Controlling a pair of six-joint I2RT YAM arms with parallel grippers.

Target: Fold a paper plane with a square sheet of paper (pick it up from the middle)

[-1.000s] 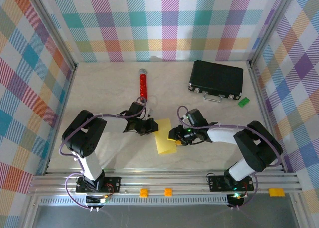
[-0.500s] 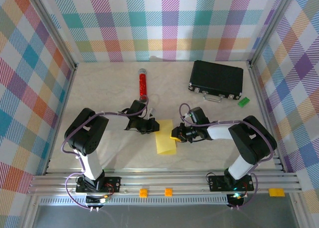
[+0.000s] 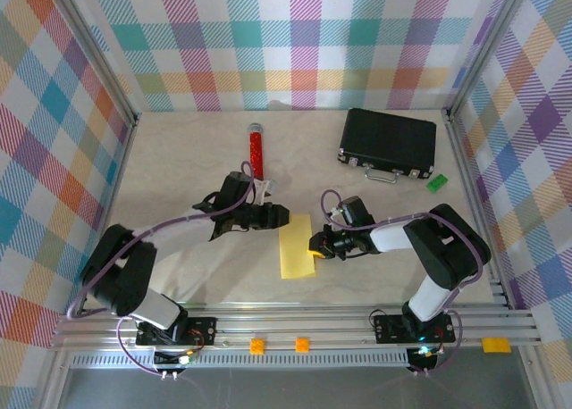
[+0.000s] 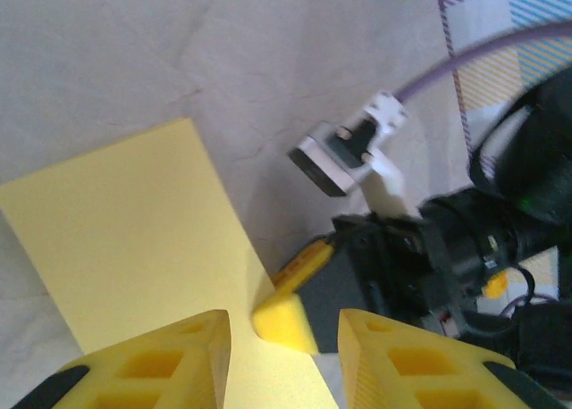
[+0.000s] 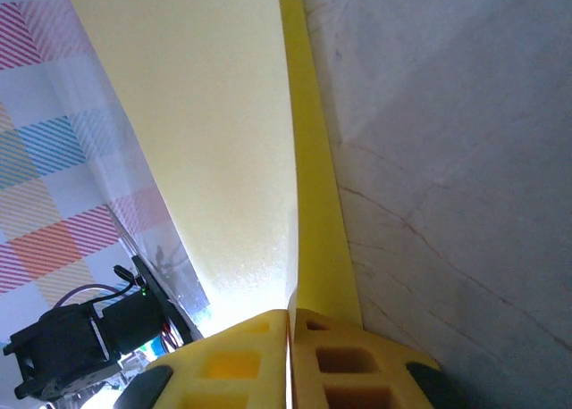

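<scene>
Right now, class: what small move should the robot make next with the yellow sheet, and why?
Probably the right hand should stay low and open to let go of the folded yellow sheet: it is shut on the sheet's right edge, while the left hand stands open, holding nothing.

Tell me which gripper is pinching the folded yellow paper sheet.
The right gripper: shut on the edge of the folded yellow paper sheet; the left gripper stands open.

Square sheet of paper [image 3: 296, 248] lay mid-table [image 3: 179, 163], left gripper [image 3: 282, 216] at its far-left corner, right gripper [image 3: 314, 246] on its right edge. Behind lay a cylinder [image 3: 255, 151], left, and a case [image 3: 388, 140], right, with a block [image 3: 436, 183] beside the case's right end.
</scene>
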